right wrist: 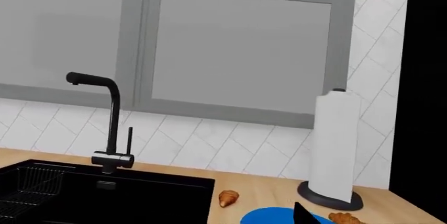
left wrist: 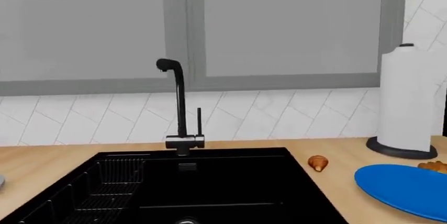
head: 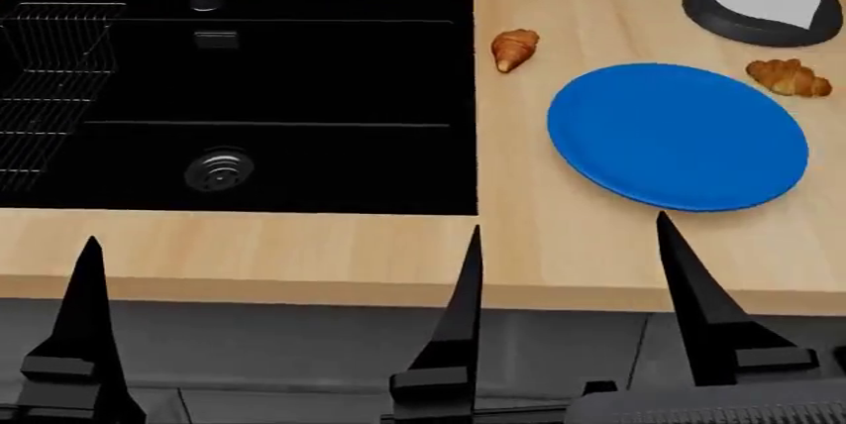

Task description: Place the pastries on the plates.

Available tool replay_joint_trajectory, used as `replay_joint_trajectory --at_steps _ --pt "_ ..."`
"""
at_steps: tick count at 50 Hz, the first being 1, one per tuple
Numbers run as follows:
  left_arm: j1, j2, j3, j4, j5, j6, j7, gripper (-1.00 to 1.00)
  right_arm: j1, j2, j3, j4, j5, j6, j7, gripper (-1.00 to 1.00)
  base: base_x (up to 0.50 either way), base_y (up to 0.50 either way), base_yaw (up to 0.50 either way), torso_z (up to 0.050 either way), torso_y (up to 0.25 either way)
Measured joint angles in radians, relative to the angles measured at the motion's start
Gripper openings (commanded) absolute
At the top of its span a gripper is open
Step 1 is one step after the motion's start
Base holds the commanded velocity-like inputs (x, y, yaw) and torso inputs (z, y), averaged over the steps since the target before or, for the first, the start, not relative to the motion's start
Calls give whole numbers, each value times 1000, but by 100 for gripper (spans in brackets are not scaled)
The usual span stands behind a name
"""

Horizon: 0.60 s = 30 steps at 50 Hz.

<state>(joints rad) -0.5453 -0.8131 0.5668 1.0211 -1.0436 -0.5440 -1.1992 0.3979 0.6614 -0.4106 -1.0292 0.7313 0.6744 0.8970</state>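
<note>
The black sink (head: 238, 97) fills the counter's left. Beside it lies the blue plate (head: 677, 135), one croissant (head: 514, 49) between them, another croissant (head: 790, 77) just past the plate's far rim. The left gripper (head: 277, 320) hangs spread and empty, well short of both; the right gripper's (head: 700, 305) opening cannot be told.
</note>
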Motion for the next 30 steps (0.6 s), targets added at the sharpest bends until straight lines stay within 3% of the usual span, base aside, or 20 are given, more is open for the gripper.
replay_joint_trajectory --at_steps 30 --pt "-1 -15 26 -7 9 29 -1 100 16 36 -57 9 -5 -35 41 100 -1 -500 0 0 0"
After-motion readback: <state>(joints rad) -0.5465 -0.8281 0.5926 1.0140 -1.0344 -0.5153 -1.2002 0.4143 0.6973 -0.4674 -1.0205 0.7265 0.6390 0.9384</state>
